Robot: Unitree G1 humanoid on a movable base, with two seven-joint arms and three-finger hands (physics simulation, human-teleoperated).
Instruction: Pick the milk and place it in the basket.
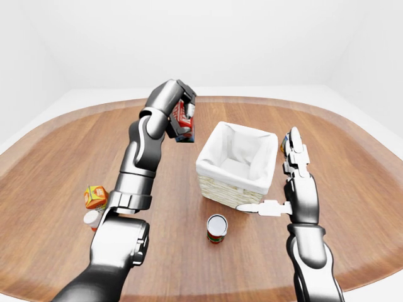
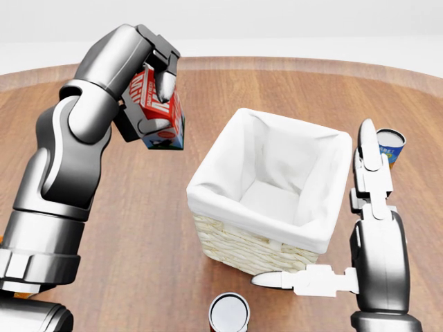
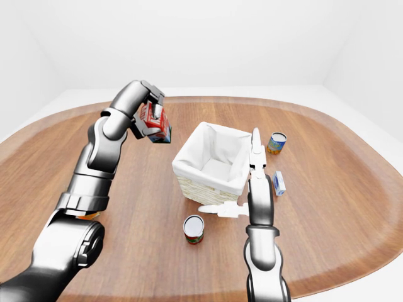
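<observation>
Fingers [image 2: 164, 81] of the left hand [image 2: 149, 104] are clamped round a red and white milk carton with a blue base [image 2: 160, 114], holding it tilted in the air above the brown wooden oval counter [image 2: 138, 228]. In the head view the carton hangs just to the upper left of the woven wicker basket with a white cloth lining [image 2: 270, 190], near its rim but not over the opening and not touching it. The basket stands on the counter near the middle of that view, and its white lining folds over the rim.

On the right hand [image 2: 360, 228] the fingers are spread apart and grip nothing: one long finger [image 2: 367, 149] points up beside the basket's right wall, and the thumb [image 2: 291, 280] reaches leftward along the counter just below the basket's lower corner.

A red tin can with a silver lid [image 2: 229, 312] stands upright on the counter below the basket. A blue and orange can [image 3: 276, 143] stands to the basket's right in the right-eye view, with a small blue and white carton [image 3: 279, 183] lying below it. At the left of the left-eye view, an orange box [image 1: 96, 197] sits on the counter beside the left arm, and a small white and red object [image 1: 92, 218] just below it is too partly hidden to identify.
</observation>
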